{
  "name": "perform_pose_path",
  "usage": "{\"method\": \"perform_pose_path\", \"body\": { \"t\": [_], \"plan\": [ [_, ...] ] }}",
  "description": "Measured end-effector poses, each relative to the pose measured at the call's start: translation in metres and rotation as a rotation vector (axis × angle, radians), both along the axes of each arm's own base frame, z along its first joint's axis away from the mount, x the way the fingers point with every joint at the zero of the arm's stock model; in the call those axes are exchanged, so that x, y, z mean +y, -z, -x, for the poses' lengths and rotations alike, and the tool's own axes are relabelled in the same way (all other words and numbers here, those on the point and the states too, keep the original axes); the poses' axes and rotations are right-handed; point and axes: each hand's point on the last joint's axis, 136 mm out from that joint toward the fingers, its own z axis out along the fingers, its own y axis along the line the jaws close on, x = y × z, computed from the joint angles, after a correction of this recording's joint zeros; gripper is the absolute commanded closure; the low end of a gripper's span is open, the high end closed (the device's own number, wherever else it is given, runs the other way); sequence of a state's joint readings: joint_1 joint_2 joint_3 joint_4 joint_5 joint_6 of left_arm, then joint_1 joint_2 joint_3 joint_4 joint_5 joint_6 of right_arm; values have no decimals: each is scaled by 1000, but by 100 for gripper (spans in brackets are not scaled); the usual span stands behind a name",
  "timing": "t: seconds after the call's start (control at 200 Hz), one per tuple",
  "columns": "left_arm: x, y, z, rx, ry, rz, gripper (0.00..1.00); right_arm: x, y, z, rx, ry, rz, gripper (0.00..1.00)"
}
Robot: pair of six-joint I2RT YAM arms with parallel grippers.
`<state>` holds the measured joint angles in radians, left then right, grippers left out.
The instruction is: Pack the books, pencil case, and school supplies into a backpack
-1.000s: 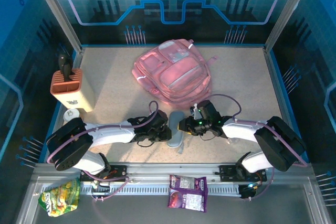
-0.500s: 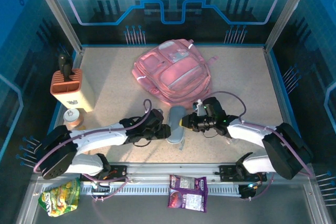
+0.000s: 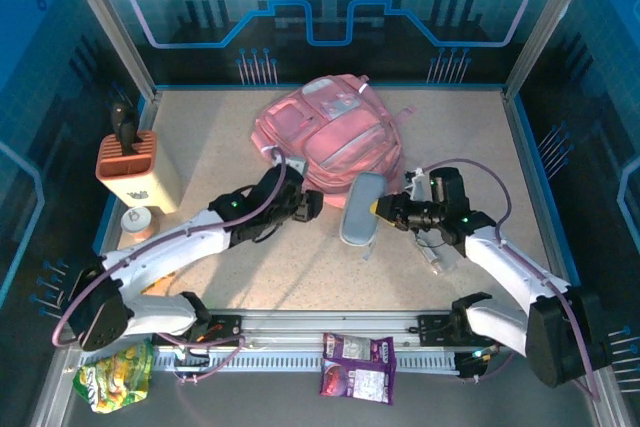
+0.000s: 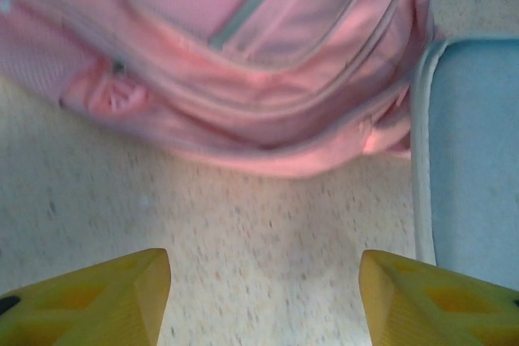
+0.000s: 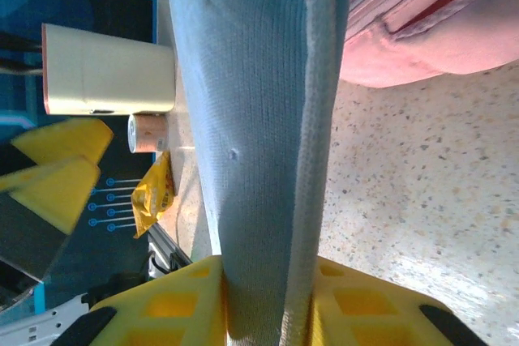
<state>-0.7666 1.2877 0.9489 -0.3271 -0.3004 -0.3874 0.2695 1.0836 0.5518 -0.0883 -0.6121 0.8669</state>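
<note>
Currently on the pencil case: my right jaws pinch it beside the backpack, my left jaws gape empty; next, I reckon, the backpack needs opening.

R hand grips pencil case at its side, just beside backpack (near edge); L hand close by on the other side, above table.

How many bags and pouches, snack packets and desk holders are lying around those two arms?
Bags and pouches: 2, the pink backpack and the grey-blue pencil case
Snack packets: 3, the green snack bag, the purple snack packet and the yellow packet by the left arm
Desk holders: 1, the orange-and-cream block holder
Total: 6
</note>
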Motion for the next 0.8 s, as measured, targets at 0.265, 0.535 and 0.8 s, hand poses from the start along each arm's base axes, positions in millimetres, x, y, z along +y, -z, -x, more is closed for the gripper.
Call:
{"method": "perform_pose_path", "body": {
  "t": [0.265,0.535,0.8],
  "plan": [
    [-43,15,-61,-65,170,-240,26,-25,6,-4,46,57,-13,73],
    [-71,31,-107,-88,263,-364,21,-31,10,-8,55,78,-17,73],
    [-77,45,-137,-82,286,-406,20,-42,11,-18,45,122,-17,73]
  ]
}}
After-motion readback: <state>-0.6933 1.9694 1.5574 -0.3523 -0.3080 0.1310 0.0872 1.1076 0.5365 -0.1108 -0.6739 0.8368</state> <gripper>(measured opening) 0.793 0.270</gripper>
